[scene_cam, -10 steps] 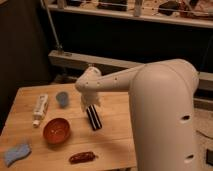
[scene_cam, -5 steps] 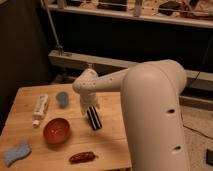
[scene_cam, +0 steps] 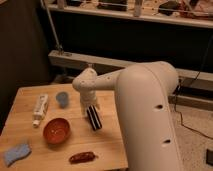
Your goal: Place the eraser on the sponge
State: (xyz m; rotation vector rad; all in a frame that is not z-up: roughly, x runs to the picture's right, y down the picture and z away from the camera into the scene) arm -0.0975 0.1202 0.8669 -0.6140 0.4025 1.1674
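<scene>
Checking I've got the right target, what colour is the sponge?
Light blue, in the camera view; the sponge lies bottom left, the gripper is at the eraser.

Big fat arm (scene_cam: 145, 100), smooth and round like a tube, creamy white all over. Two small dark dots on the side. Round, ball-like joint at the thin end. Small pale gripper (scene_cam: 91, 110) right at the tip, low over the wooden table (scene_cam: 107, 145).

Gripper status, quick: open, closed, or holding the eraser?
Gripper: at the upper end of the eraser, right of the red bowl; it is part open, not holding the eraser.
</scene>
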